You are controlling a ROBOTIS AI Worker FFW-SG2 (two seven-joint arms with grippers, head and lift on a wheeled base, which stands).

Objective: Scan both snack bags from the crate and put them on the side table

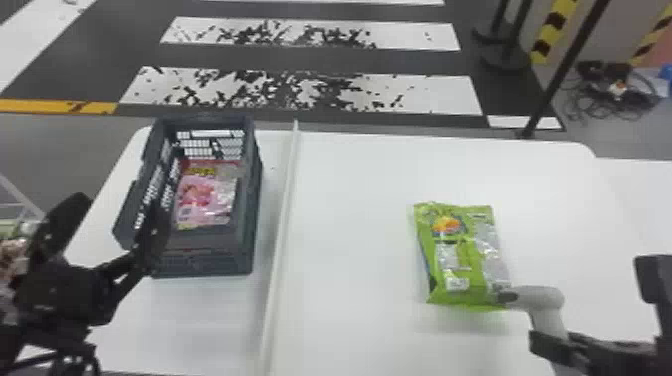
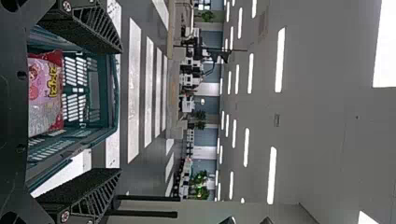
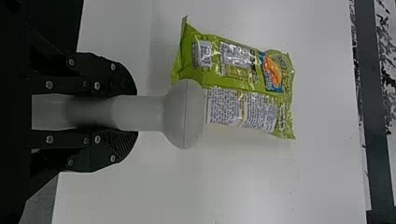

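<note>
White table (image 1: 360, 200) shown from above, its top divided by a thin raised strip (image 1: 285, 200) running from the near edge to the far edge; at its right side it is adjoined by a second white surface (image 1: 640, 200). Beyond it, dark floor (image 1: 100, 60) is crossed by broad white stripes, two of them mottled with black patches. At the far right, black posts on round bases (image 1: 500, 57), yellow-and-black striped tape (image 1: 555, 27) and tangled cables (image 1: 610, 95) are seen. In the left wrist view, a long room is shown, with green plants (image 2: 201, 179) at its far end and a pale ceiling (image 2: 317, 116) set with strip lights.

On the part of the table left of the strip, a dark grey slotted crate (image 1: 252, 215) is placed, with a pink snack bag (image 1: 205, 195) lying inside it. The green snack bag (image 1: 465, 255) is laid flat on the part to the right, its printed panels and barcode uppermost. The left gripper (image 1: 120, 212) is held at the crate's near left corner, its fingers spread wide and nothing gripped between them. By the right gripper (image 1: 565, 345), a pale grey handheld scanner (image 1: 540, 297) is clasped at the handle, its head positioned at the green bag's near right corner; whether the two touch cannot be told.
</note>
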